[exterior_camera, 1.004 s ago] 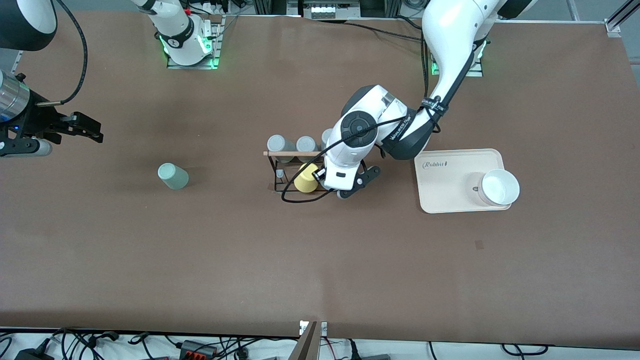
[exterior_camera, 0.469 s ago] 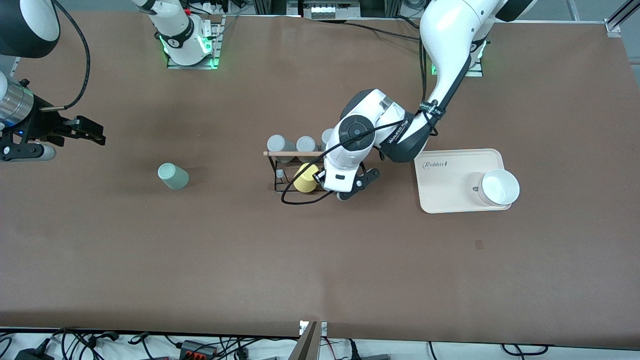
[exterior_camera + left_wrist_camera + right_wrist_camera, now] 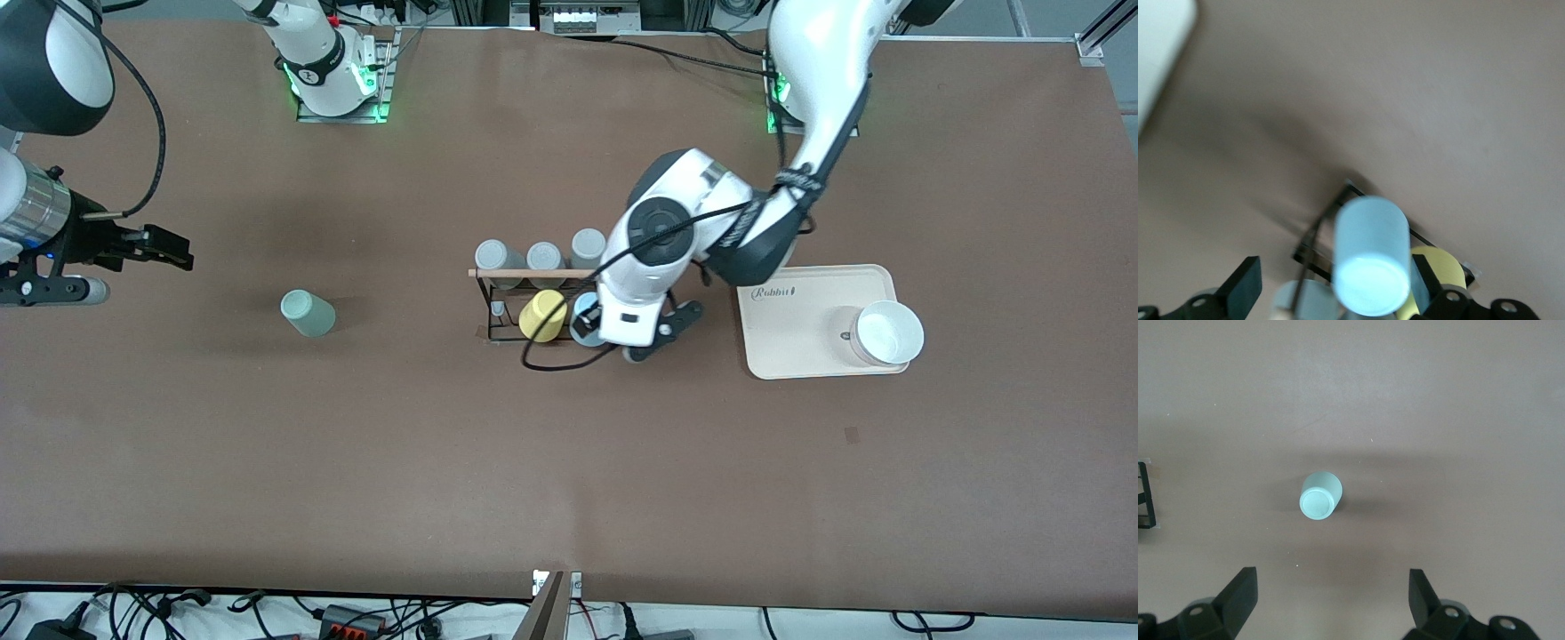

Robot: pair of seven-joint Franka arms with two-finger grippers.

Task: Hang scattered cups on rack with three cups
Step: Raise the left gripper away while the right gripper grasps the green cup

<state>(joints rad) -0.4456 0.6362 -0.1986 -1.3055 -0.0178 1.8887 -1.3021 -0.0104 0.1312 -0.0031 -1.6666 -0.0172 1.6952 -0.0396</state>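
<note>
The black wire rack with its wooden rod stands mid-table. It carries three grey cups, a yellow cup and the light blue cup. My left gripper is at the rack, open. In the left wrist view the light blue cup sits between its spread fingers on the rack, beside the yellow cup. The mint green cup lies on the table toward the right arm's end. My right gripper hovers open and empty short of it.
A beige tray with a white bowl lies toward the left arm's end, close beside the left hand. A corner of the tray also shows in the left wrist view. A black cable loops from the left wrist beside the rack.
The left hand has shifted toward the tray, uncovering the light blue cup on the rack beside the yellow cup. The right gripper has edged slightly toward the mint cup.
</note>
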